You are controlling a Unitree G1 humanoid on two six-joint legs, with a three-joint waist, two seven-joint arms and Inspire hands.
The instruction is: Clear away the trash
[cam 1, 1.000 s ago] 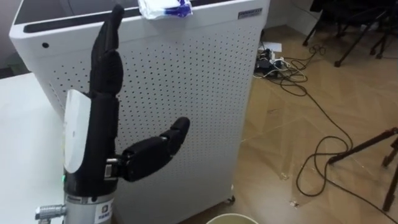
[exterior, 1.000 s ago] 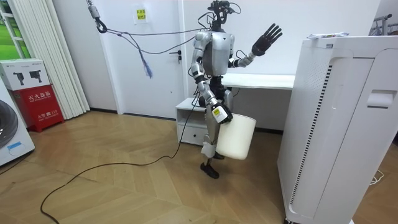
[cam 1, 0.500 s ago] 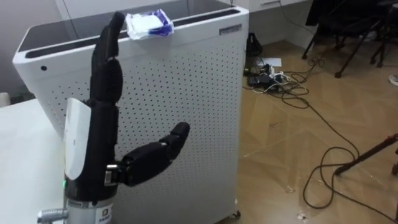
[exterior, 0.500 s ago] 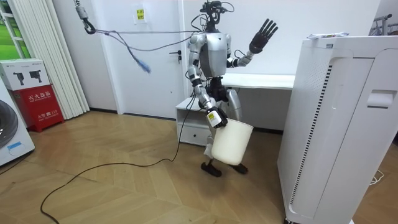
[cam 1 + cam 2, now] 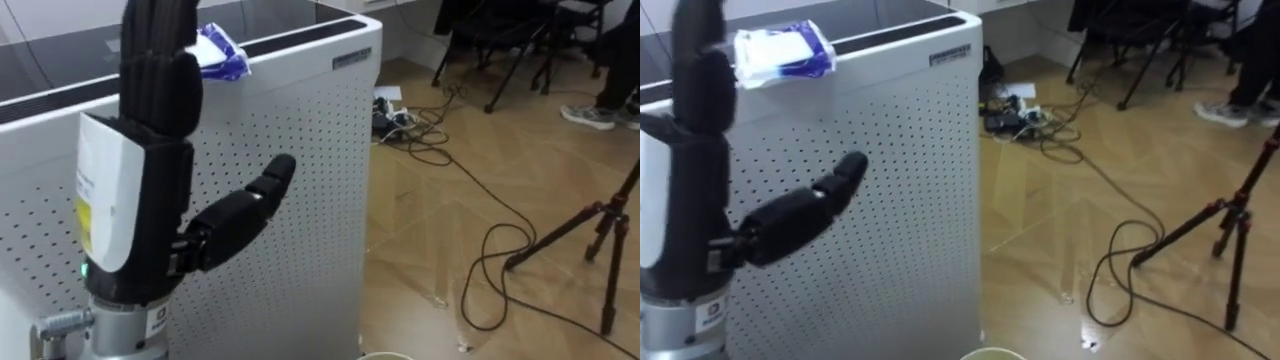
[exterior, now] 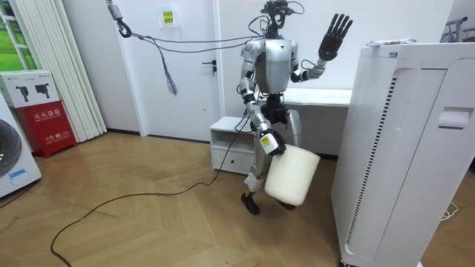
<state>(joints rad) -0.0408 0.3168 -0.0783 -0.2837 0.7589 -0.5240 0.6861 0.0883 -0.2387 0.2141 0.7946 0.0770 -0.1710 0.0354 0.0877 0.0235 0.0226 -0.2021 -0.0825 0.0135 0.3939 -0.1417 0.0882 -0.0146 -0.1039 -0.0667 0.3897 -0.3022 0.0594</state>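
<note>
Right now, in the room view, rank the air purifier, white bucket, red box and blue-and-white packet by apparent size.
Air purifier, largest.
White bucket and red box: about alike, not ranked.
Blue-and-white packet on the purifier's top, smallest.

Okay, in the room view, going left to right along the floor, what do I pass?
Washing machine → red cabinet → door → low white drawer unit → white bucket → tall white air purifier.
</note>
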